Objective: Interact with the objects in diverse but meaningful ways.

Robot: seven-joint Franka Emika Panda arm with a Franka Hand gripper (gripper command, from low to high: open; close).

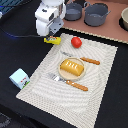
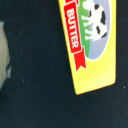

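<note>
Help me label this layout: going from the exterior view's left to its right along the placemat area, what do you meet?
Blue carton → yellow butter box under the gripper → fork → bread on its plate → tomato → knife.

Table [image 1: 112, 100] was covered in black cloth. A pale striped placemat [image 1: 102, 62] lay across its middle. Along the far edge sat a brown board [image 1: 107, 31] carrying two grey pots [image 1: 96, 14]. Lighting was even, shadows soft.
</note>
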